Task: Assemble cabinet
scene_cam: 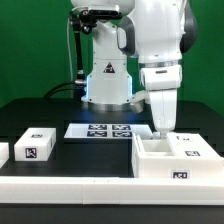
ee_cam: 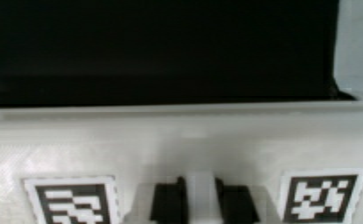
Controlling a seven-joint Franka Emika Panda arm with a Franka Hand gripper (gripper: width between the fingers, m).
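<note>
The cabinet point(scene_cam: 182, 156) is a large white open-topped shell with square tags, at the exterior view's right. My gripper point(scene_cam: 160, 131) points straight down at a thin loose white piece behind it. In the wrist view my gripper point(ee_cam: 197, 203) has two dark fingers point(ee_cam: 167, 203) standing close on either side of a thin loose white piece, with two tags on the white surface beside it. The jaws look shut on that piece.
A small white tagged block point(scene_cam: 37, 145) lies at the exterior view's left, with another white piece point(scene_cam: 3, 152) at the left edge. The marker board point(scene_cam: 100, 130) lies in the middle by the robot base. A long white bar point(scene_cam: 70, 186) runs along the front.
</note>
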